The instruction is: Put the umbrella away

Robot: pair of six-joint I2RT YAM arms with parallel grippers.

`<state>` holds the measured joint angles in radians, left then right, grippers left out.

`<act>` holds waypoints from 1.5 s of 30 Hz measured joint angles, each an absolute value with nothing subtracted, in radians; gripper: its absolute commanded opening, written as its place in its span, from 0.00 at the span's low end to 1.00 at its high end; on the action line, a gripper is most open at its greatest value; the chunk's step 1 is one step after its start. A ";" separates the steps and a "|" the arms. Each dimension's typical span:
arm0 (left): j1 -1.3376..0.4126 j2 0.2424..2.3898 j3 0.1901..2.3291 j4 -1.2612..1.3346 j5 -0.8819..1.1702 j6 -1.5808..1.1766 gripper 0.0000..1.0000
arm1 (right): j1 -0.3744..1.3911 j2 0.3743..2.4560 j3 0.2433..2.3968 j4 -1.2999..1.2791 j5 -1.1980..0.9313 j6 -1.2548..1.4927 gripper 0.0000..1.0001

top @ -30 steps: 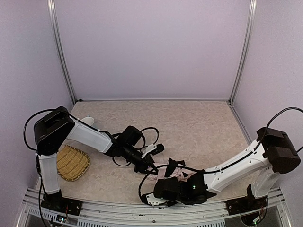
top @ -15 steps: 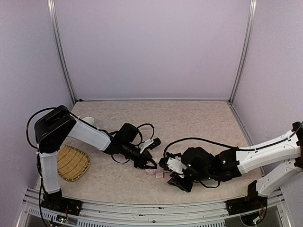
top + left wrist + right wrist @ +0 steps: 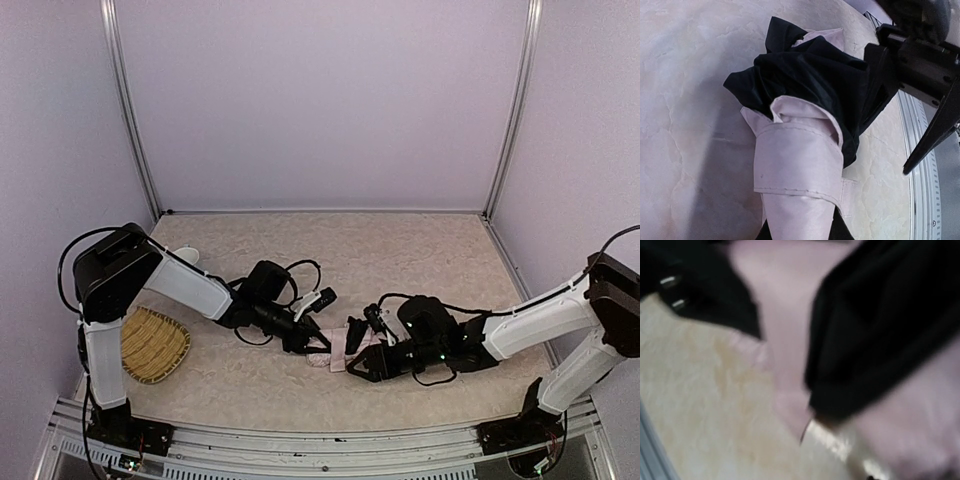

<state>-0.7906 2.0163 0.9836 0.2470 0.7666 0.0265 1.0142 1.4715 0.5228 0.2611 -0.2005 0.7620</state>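
Left wrist view cuts the umbrella (image 3: 800,165) off at the bottom edge. Only dark slivers of the left gripper (image 3: 312,345) flank the pink bundle there, clamped on its end. The shaft and handle are not visible in any view. The umbrella lies on the table (image 3: 420,260) between the two grippers, near the front edge. Its pale pink fabric is smooth with a faint sheen and is wrapped by a stitched band. Crumpled matte black cloth spills out beyond the band. The right gripper (image 3: 352,350) has its angular black fingers spread apart, holding nothing. One finger stands close against the black folds, though whether it touches them is unclear. The right wrist view is badly blurred, showing only pink and black patches over the mottled beige, stone-patterned tabletop. A shallow woven basket (image 3: 153,345) sits partly hidden behind the left arm.
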 measured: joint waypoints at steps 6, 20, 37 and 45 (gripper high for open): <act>-0.791 2.016 0.979 0.262 0.757 0.022 0.02 | 0.986 1.629 0.598 0.289 -0.257 0.798 0.55; -0.789 2.016 0.978 0.270 0.739 0.015 0.17 | 0.970 1.758 0.680 0.344 -0.323 0.778 0.00; -0.818 1.832 0.783 0.332 0.530 0.175 0.99 | 0.946 1.716 0.642 0.364 -0.312 0.744 0.00; -0.891 1.623 0.684 0.395 0.381 0.344 0.99 | 0.945 1.716 0.645 0.365 -0.323 0.718 0.00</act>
<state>-0.8906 1.6226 0.6842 0.3950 0.3809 0.3439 0.9455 1.7164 0.6445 0.3649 -0.3229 0.7177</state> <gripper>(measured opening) 0.987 0.005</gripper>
